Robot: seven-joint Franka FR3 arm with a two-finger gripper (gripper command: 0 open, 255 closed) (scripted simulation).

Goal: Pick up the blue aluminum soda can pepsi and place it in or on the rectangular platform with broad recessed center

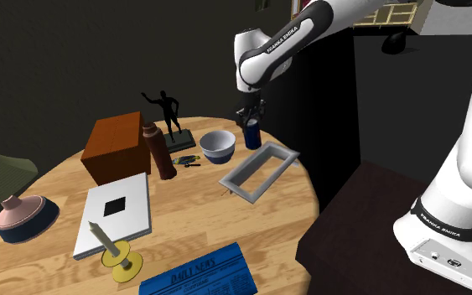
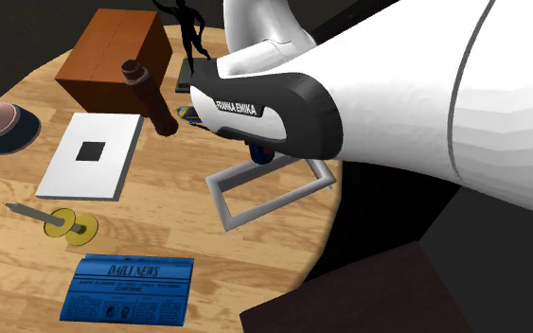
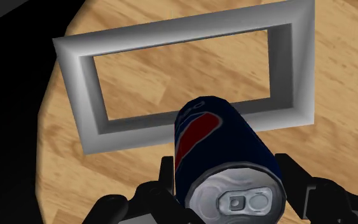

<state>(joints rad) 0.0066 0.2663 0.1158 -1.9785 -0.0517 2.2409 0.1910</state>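
While clasped, can inside hand

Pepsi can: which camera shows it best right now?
Wrist view: the can is close up, lid and blue-red side clear, clasped by the gripper near the grey frame. Shoulder view shows the can small and dark under the gripper. Second exterior view: the arm hides all but a blue sliver.

Shoulder view high beside stand; second exterior nearer, seemingly same side — both share table; wrist looks down.
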